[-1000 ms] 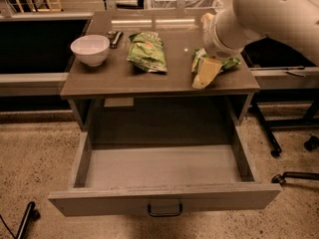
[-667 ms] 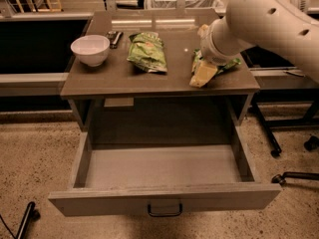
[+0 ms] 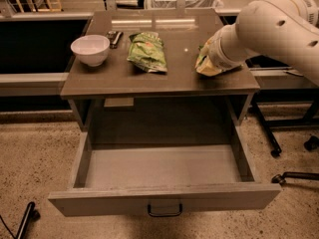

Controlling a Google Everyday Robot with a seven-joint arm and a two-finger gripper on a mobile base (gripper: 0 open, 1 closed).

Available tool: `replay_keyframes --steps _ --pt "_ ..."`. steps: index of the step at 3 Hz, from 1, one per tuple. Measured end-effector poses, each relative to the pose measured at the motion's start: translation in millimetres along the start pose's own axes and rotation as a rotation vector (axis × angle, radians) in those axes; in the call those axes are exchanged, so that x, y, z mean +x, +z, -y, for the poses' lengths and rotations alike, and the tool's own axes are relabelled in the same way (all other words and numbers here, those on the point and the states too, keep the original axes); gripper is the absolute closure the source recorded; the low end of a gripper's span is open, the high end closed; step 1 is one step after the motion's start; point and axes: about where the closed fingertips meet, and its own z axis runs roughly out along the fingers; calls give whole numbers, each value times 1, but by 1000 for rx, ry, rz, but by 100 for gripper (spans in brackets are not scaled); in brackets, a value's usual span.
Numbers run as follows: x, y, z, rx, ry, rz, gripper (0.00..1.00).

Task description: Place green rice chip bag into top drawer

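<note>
The green rice chip bag point(image 3: 203, 67) lies on the right side of the tabletop, mostly covered by my white arm; only bits of its green left side show. My gripper point(image 3: 210, 58) is at the end of the arm, down at the bag and its tan fingers show below the wrist. The top drawer point(image 3: 164, 199) is pulled wide open below the tabletop, its grey inside bare, with a dark loop handle point(image 3: 164, 211) on its front.
A paler, flatter green bag point(image 3: 147, 51) lies mid-table. A white bowl point(image 3: 90, 49) stands at the left with a small dark object point(image 3: 114, 36) behind it. Chair legs and casters point(image 3: 279, 153) stand on the floor to the right of the drawer.
My arm has come lower and further over the green rice chip bag, which shows less now than before. The drawer and other objects have not moved.
</note>
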Motion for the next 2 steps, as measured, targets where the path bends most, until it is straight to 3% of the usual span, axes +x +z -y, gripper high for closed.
replay_keyframes --steps 1,2 --pt "-2 -16 5 41 -1 39 88" --pt "-11 -40 11 86 -28 87 100"
